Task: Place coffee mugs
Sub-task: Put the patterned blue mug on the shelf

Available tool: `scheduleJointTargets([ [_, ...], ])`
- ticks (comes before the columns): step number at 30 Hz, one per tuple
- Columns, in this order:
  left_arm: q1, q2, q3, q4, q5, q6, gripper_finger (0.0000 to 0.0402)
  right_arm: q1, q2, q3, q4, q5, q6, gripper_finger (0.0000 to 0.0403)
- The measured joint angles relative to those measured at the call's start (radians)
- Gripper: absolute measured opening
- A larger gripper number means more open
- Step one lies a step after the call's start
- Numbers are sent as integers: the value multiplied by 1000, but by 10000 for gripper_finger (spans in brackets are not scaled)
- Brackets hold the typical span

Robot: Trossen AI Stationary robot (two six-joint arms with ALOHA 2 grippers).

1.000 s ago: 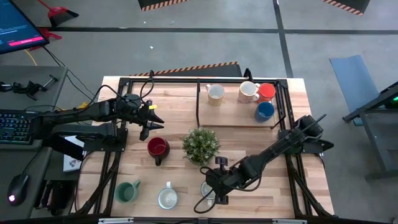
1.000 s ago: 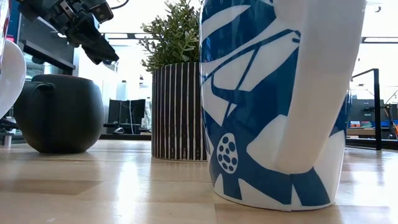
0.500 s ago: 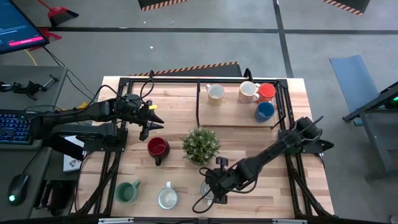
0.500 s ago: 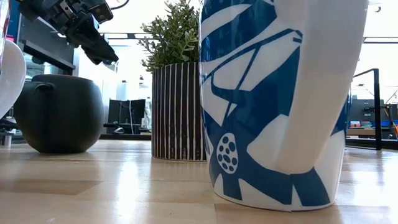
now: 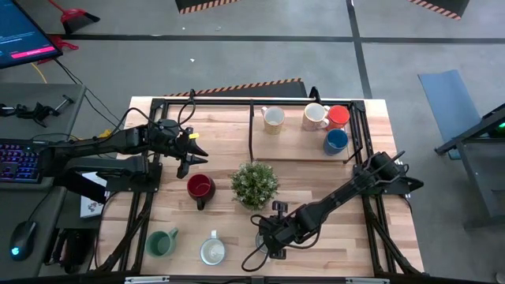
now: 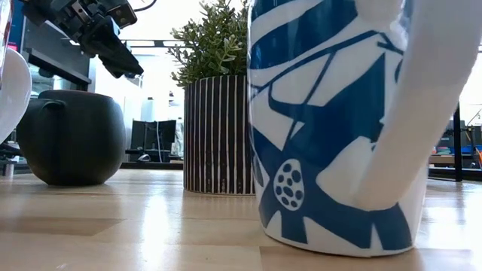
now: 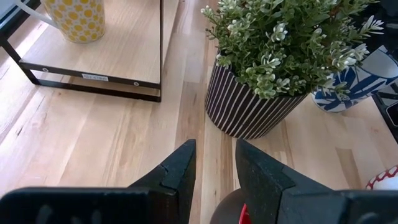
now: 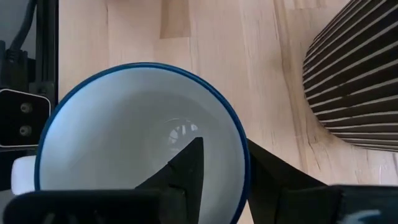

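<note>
A blue-and-white patterned mug (image 6: pixel 331 128) stands on the table near the near edge; in the high view my right gripper (image 5: pixel 267 243) covers most of it. The right gripper (image 8: pixel 224 142) is part open at its rim. My left gripper (image 5: pixel 192 155) hangs open above and just beyond a red mug (image 5: pixel 200 188), touching nothing; the left gripper (image 7: pixel 214 144) points toward the potted plant (image 7: pixel 273 62). A green mug (image 5: pixel 162 243) and a white mug (image 5: pixel 212 251) stand by the near edge. Several mugs (image 5: pixel 316 116) sit on the far shelf. My right gripper straddles the mug's rim (image 8: pixel 244 155) on the side toward the plant, one finger (image 8: pixel 186 171) inside the mug and one outside. It comes from above, pointing down. The mug stands upright with its base on the table (image 6: pixel 188 233), its handle (image 6: pixel 422 98) toward the near edge.
The potted plant (image 5: pixel 254 183) in its striped pot stands between the two grippers, close to the blue-and-white mug. A low black-framed shelf (image 5: pixel 308 150) takes the far right of the table. A yellow-dotted mug (image 7: pixel 74 18) stands on it. Bare wood (image 5: pixel 331 237) lies right of the right gripper.
My right gripper has come down a little. The blue-and-white mug has turned only slightly on the table: its handle is still on the near side, and the mug has slid slightly while its base stayed down.
</note>
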State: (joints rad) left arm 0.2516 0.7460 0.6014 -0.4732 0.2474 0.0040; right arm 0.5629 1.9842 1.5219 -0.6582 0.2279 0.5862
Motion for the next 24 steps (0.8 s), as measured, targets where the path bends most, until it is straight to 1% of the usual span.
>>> scheduleJointTargets([
  [6, 0, 0, 0, 0, 0, 0, 104, 0, 0, 0, 0, 0, -1, 86],
  [8, 0, 0, 0, 0, 0, 3, 104, -4, 0, 0, 0, 1, 1, 80],
  [11, 0, 0, 0, 0, 0, 24, 104, -13, 0, 0, 0, 4, 18, 52],
  [13, 0, 0, 0, 0, 0, 34, 104, -21, 0, 0, 0, -4, 28, 23],
  [15, 0, 0, 0, 0, 0, 34, 104, -28, 0, 0, -3, -1, 42, 9],
  [21, 0, 0, 0, 0, 0, 34, 104, -34, -7, 0, -17, 51, 90, 5],
  [24, 0, 0, 0, 0, 0, 34, 104, -31, -35, 11, -83, 52, 126, 3],
])
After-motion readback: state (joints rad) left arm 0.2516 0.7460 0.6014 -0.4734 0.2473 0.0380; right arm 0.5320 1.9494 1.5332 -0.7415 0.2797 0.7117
